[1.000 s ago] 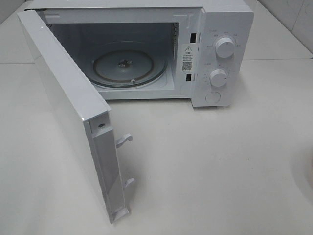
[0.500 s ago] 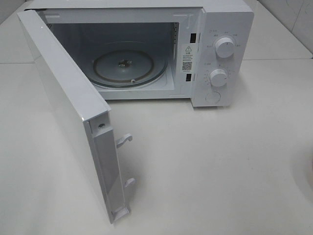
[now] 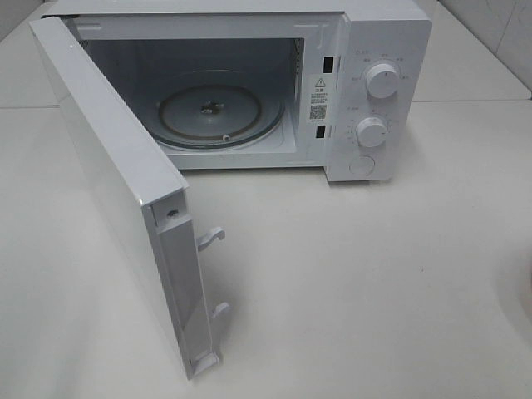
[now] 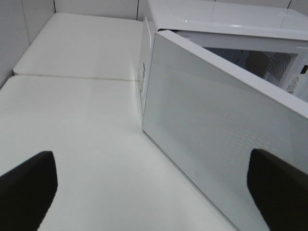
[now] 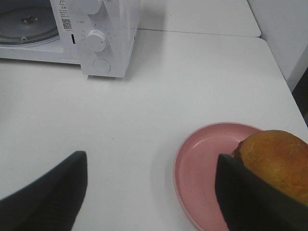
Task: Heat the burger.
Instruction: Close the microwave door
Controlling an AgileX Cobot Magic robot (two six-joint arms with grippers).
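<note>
The burger (image 5: 276, 161) shows only its golden-brown bun. It sits on the far-right part of a pink plate (image 5: 204, 168) on the white table, seen only in the right wrist view. My right gripper (image 5: 149, 192) is open and empty above the table; its one finger (image 5: 250, 197) is close beside the burger over the plate. The white microwave (image 3: 378, 50) stands at the back with its door (image 3: 116, 174) swung wide open and its glass turntable (image 3: 220, 116) bare. My left gripper (image 4: 149, 187) is open and empty, just outside the door (image 4: 216, 130). Neither gripper shows in the exterior view.
Two knobs (image 3: 382, 81) and a round button (image 3: 362, 165) are on the microwave's right panel, also seen in the right wrist view (image 5: 96, 41). Door latch hooks (image 3: 212, 237) stick out from the door's edge. A white tiled wall stands behind the table.
</note>
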